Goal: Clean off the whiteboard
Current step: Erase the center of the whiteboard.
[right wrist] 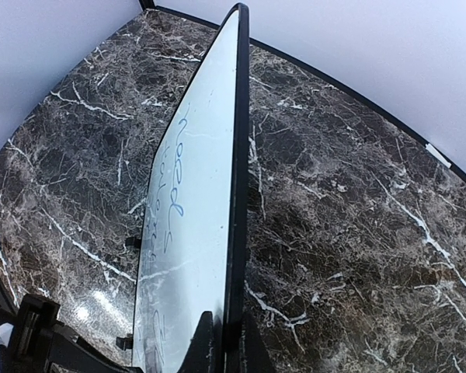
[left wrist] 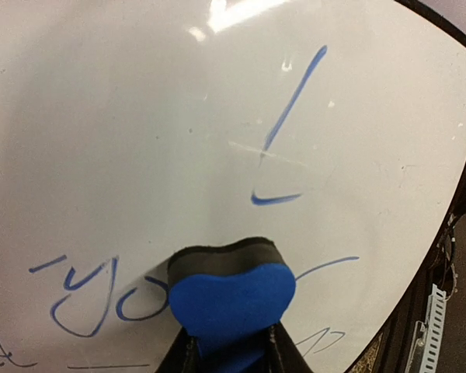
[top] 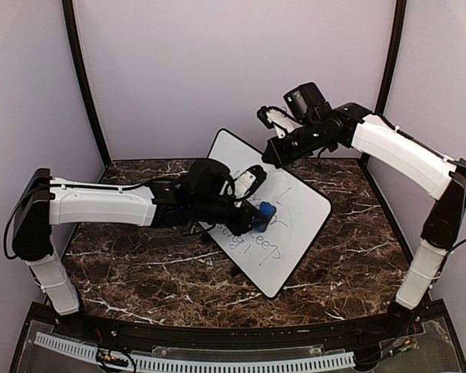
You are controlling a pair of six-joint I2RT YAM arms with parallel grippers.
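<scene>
Right gripper (right wrist: 227,340) is pinching the whiteboard (top: 304,211) by its thin black far edge. I am holding it tilted over the desk (top: 140,272), I judge to brace it against wiping pressure. Left gripper (top: 257,211) is clamping the blue eraser (left wrist: 233,305), its pad pressing mid-board. Blue handwriting is showing around the eraser, and one upper stroke looks partly wiped.

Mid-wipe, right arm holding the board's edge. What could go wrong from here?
1. The right jaws pinch only the thin edge of the board; wiping pressure could slip it free.
2. The eraser is held in the left jaws and might twist, leaving the blue writing streaked.
</scene>
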